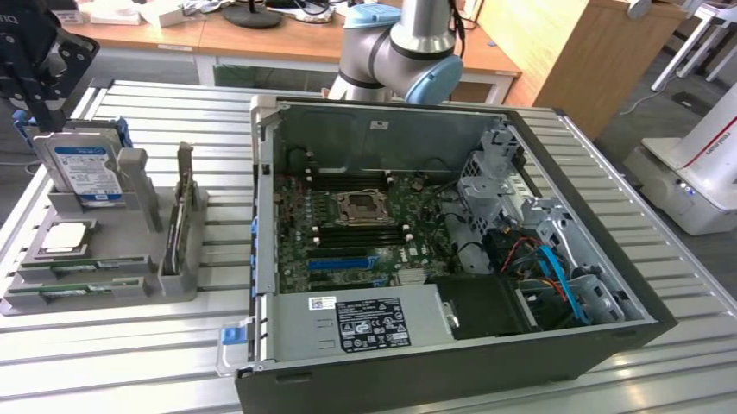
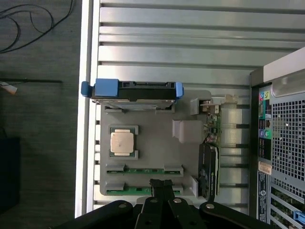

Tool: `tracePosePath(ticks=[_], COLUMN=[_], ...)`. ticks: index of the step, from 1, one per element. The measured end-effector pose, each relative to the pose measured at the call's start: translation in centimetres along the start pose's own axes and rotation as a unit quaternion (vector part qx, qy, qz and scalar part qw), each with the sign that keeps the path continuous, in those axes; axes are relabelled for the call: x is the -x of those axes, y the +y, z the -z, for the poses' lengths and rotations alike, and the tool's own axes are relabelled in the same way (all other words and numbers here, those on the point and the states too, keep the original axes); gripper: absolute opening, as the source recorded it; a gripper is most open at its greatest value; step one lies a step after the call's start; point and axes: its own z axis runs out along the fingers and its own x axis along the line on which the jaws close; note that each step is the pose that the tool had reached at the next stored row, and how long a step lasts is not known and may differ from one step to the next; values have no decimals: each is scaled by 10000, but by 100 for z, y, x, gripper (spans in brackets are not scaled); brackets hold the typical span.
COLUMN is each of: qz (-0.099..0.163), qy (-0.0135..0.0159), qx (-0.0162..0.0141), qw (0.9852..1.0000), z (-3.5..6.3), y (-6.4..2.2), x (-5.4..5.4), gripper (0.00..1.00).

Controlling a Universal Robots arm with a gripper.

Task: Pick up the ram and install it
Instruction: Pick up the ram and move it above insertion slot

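Well, the gripper [image 2: 160,183] hangs over the grey tray [image 2: 186,143] with its jaws pressed together and nothing between them, so the pick is not yet begun. The ram [image 2: 144,170] sits in a slot of the tray beside the processor [image 2: 122,142], with a second green strip in the next slot, just under the fingertips.

Doing this step well probably means choosing one strip and squaring the jaws across its long axis. They should be spread before any descent. A hold at the middle, clear of the grey end clips, looks safest. The thin board may flex or tilt if caught off-centre. The card [image 2: 209,164] stands close alongside, so a straight vertical approach seems wise. The open case [image 1: 381,138] lies well apart from the tray.
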Motion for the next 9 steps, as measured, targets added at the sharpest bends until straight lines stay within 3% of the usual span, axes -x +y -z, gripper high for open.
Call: tracePosePath(ticks=[9], qz=[209], qy=[9], qx=[0], qw=[9998], z=[0], y=[0], x=[0], gripper=[11])
